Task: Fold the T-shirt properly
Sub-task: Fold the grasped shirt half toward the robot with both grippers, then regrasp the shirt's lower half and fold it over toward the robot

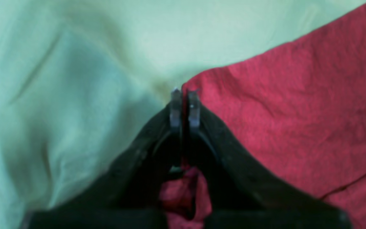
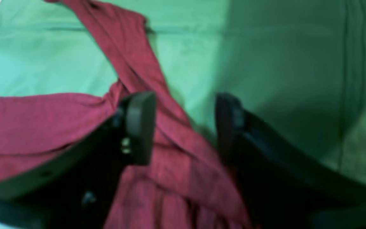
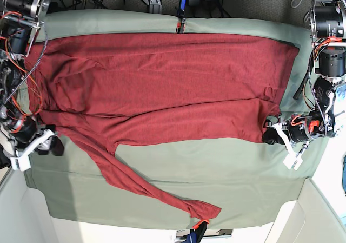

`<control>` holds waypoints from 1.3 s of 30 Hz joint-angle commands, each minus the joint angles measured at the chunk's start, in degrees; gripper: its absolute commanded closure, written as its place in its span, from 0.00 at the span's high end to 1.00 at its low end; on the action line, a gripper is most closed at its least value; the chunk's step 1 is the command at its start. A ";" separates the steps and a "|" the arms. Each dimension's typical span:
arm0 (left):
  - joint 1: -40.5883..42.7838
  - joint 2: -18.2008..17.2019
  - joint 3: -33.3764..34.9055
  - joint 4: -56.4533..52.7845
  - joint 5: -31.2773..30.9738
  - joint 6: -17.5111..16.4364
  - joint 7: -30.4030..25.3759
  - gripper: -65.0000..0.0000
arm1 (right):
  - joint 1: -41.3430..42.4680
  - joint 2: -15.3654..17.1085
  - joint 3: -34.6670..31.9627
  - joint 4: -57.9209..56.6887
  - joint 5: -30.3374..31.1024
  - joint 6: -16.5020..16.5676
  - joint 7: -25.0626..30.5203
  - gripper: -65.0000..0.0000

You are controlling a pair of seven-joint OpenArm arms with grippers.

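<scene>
The dark red T-shirt [image 3: 162,75] lies spread wide across the pale green cloth [image 3: 216,167]. A long strip of it trails toward the near edge [image 3: 162,194]. In the base view my left gripper [image 3: 268,133] is at the shirt's right-hand lower corner. The left wrist view shows this gripper [image 1: 184,95] shut on the T-shirt's edge [image 1: 297,111], with red fabric bunched behind the fingers. My right gripper [image 3: 54,145] is at the shirt's left side. It stands open [image 2: 184,127] over a twisted fold of the T-shirt [image 2: 176,165], one finger [image 2: 140,127] resting against the fabric.
The green cloth [image 1: 75,95] covers the whole table and is wrinkled around the shirt. Clamps hold the cloth at the back edge [image 3: 181,15] and the front edge [image 3: 199,228]. Arm bases and cables stand at both sides [image 3: 16,32] [image 3: 327,37]. White walls rise beyond the front corners.
</scene>
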 commanded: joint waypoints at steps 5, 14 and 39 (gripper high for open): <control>-1.55 -1.09 -0.33 0.85 -0.94 -0.78 -1.01 0.00 | 6.54 -2.54 -7.28 -10.60 -8.11 -0.44 9.22 0.50; -1.55 -1.11 -0.33 0.85 -0.94 -0.78 -0.74 0.00 | 10.03 -2.62 -16.17 -21.84 -11.30 -2.95 13.97 0.50; 2.08 -9.90 -0.35 18.34 -6.23 -0.78 -2.03 0.00 | 4.07 -0.98 -12.37 2.27 -4.83 -2.16 2.23 0.00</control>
